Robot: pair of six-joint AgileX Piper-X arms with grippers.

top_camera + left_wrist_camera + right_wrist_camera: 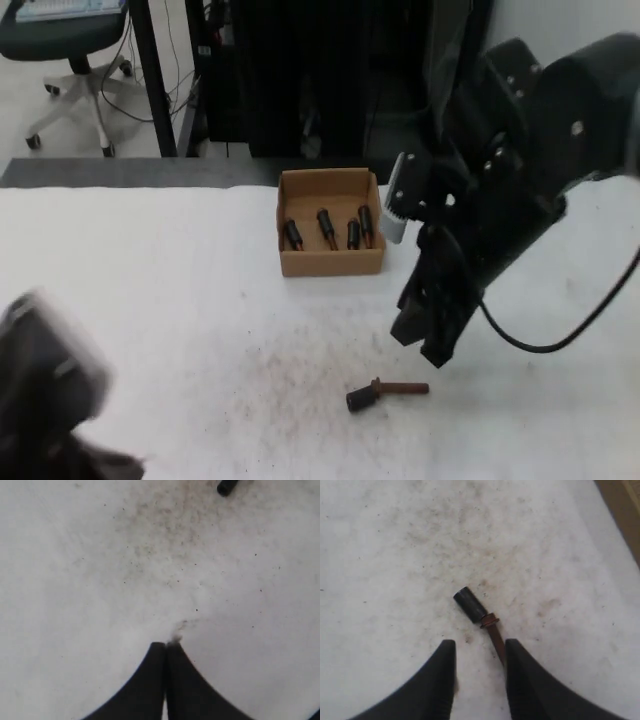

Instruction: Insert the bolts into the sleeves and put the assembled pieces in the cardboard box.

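An assembled piece (pixel 385 392), a rusty bolt with a black sleeve on one end, lies on the white bench in front of the cardboard box (pixel 331 262). Several more assembled pieces (pixel 325 228) lie inside the box. My right gripper (pixel 432 335) hangs open just above and slightly right of the loose piece. In the right wrist view the piece (pixel 480 615) lies between and ahead of the gripper (pixel 479 652), its bolt shank running under one finger (pixel 517 675). My left gripper (pixel 165 647) is shut over bare bench; the black sleeve end (pixel 227 487) shows farther off. The left arm (pixel 45 385) is at the near left.
The bench surface (pixel 180 300) is white with a patch of dark specks around the loose piece. An office chair (pixel 70 50) and dark equipment legs stand on the floor behind the bench. A black cable (pixel 560 335) loops from the right arm.
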